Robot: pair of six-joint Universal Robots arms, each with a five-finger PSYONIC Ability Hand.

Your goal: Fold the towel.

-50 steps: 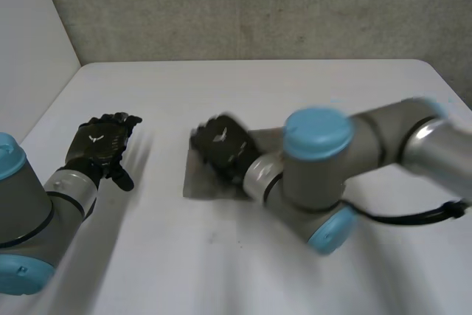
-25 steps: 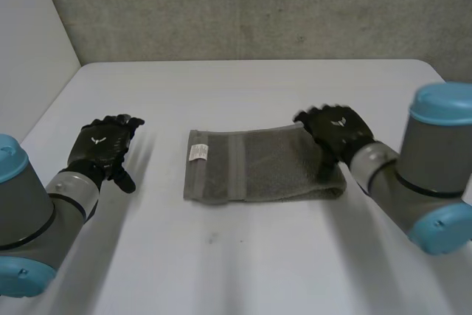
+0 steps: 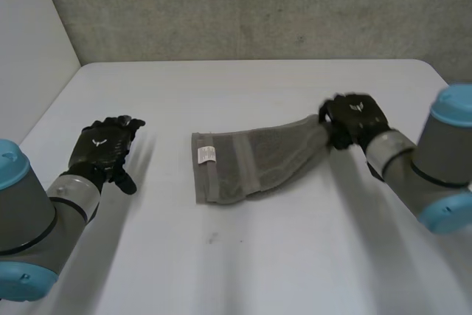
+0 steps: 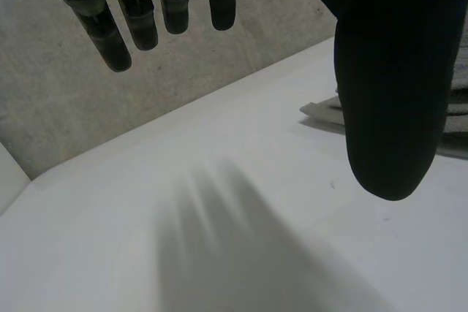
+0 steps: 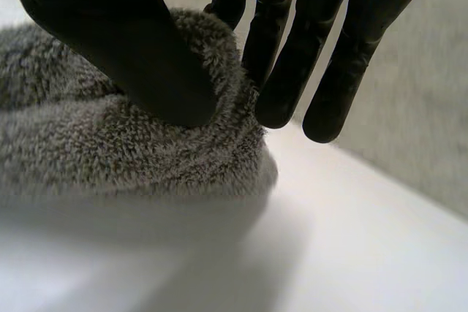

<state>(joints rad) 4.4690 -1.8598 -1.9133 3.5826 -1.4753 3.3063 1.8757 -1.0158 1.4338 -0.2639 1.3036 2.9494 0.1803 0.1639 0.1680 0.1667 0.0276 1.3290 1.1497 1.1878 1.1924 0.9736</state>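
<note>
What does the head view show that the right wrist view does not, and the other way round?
Head view, not the wrist view: the left hand, open, apart from the towel; the towel's full length on the table, its white label at the end far from the right hand. Right wrist view, not the head view: the thumb pinching the towel's end against the fingers, and its fluffy pile. Both: the right hand holding one towel end, and the white table.

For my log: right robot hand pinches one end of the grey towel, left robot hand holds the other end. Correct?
No. The head view shows the left robot hand open, apart from the towel; the right robot hand does pinch its end.
</note>
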